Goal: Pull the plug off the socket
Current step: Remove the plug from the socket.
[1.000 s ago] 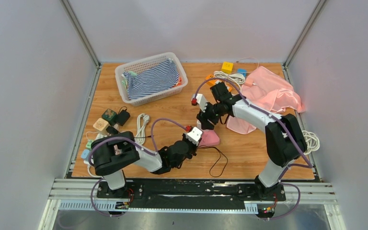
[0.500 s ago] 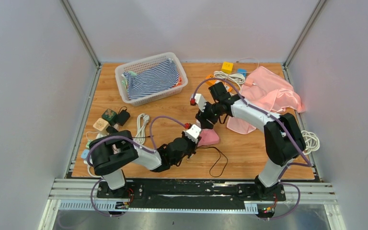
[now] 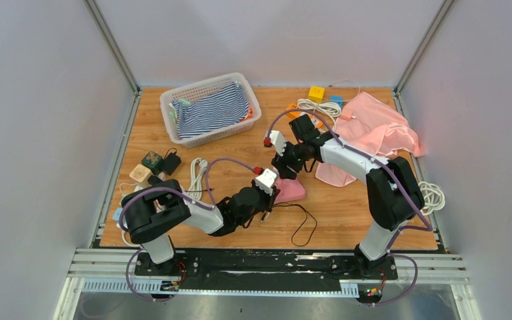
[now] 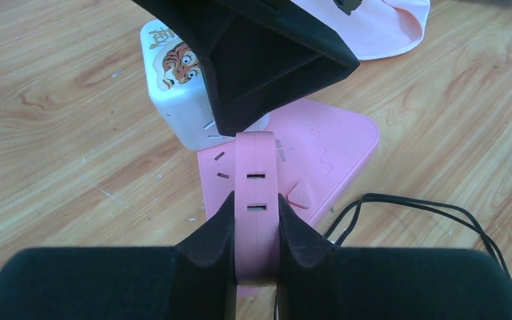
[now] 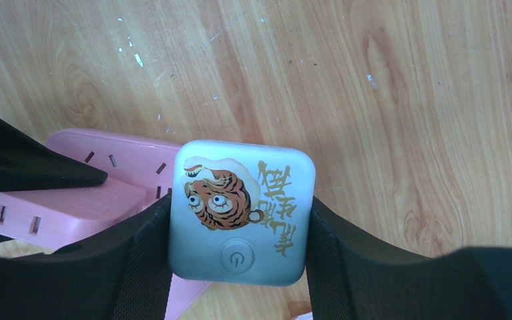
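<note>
I'm bracing the pink socket block [image 4: 327, 147], its ridge pinched tight in my left gripper [image 4: 256, 220]. My right gripper [image 5: 240, 227], half-spread, is clamping the tiger-print plug [image 5: 241, 212] between its fingers. Next, I'm letting it go.

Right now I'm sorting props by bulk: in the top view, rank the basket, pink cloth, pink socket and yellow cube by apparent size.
Basket and pink cloth: about alike, unranked.
Pink socket, partly hidden.
Yellow cube.
</note>
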Controlling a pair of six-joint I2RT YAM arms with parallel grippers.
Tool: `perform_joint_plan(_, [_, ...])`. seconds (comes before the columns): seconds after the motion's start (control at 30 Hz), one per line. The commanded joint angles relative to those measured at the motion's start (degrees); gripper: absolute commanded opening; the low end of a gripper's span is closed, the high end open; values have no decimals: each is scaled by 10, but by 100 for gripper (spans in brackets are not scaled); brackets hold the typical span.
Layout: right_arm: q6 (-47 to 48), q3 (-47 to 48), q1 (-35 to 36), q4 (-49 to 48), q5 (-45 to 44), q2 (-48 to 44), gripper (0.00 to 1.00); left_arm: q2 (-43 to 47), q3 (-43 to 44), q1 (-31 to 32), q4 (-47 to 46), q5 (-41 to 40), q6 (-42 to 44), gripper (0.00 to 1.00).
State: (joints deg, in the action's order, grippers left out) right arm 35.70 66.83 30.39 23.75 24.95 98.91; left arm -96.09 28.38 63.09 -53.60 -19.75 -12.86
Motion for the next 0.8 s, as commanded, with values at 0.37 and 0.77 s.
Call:
perform_joint_plan(0.37, [45,-47,6,92,-89,68,0,36,44,53,-4,-36,37,0])
perform_joint_plan(0.77, [45,-47,7,92,-97,75,0,60,34,-20,-12,71,-89,0])
